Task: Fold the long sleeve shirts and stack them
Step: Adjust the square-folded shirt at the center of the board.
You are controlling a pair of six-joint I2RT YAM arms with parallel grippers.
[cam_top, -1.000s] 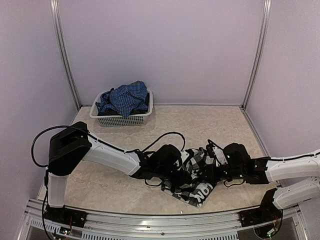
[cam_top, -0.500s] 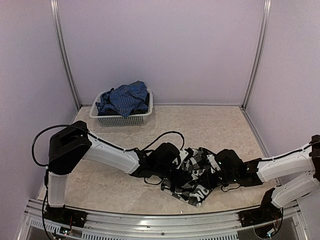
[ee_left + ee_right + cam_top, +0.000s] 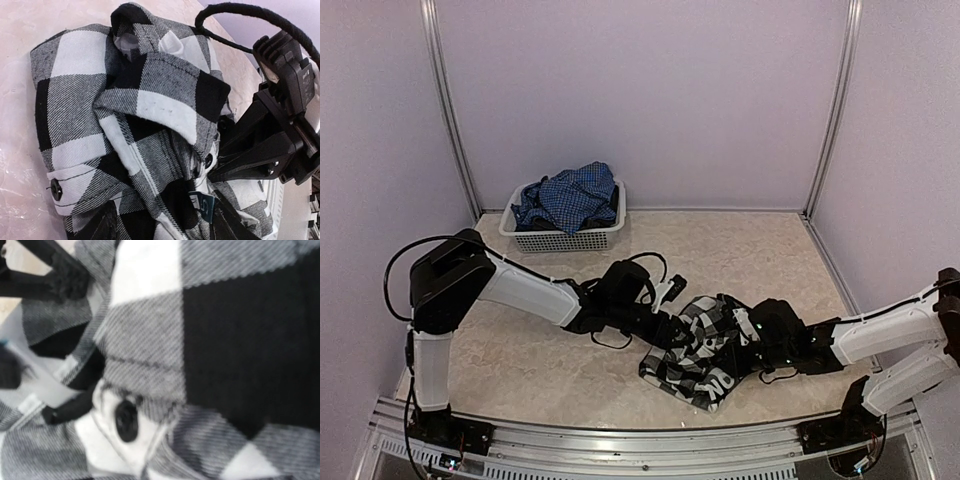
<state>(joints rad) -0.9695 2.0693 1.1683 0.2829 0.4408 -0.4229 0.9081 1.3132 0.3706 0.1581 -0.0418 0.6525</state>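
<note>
The black-and-white checked shirt (image 3: 705,350) lies crumpled on the table between my two arms. In the left wrist view this shirt (image 3: 125,105) fills the frame. My left gripper (image 3: 670,322) is at its left edge, and its open jaws (image 3: 167,227) stand wide apart with loose cloth lying between them. My right gripper (image 3: 740,345) is pushed into the shirt's right side. The left wrist view shows the right gripper (image 3: 212,172) with its fingers pinched together on cloth beside a black button (image 3: 208,161). The right wrist view is filled with check cloth (image 3: 150,340) and shows black gripper fingers at its left edge. The blue shirt (image 3: 568,198) is heaped in the basket.
The white mesh basket (image 3: 565,238) stands at the back left against the wall. A black cable (image 3: 650,270) loops over the left arm. Wall posts (image 3: 450,110) rise at both back corners.
My left arm drew back to the left, off the top of the shirt. My right gripper moved down into the shirt and closed further on its cloth.
</note>
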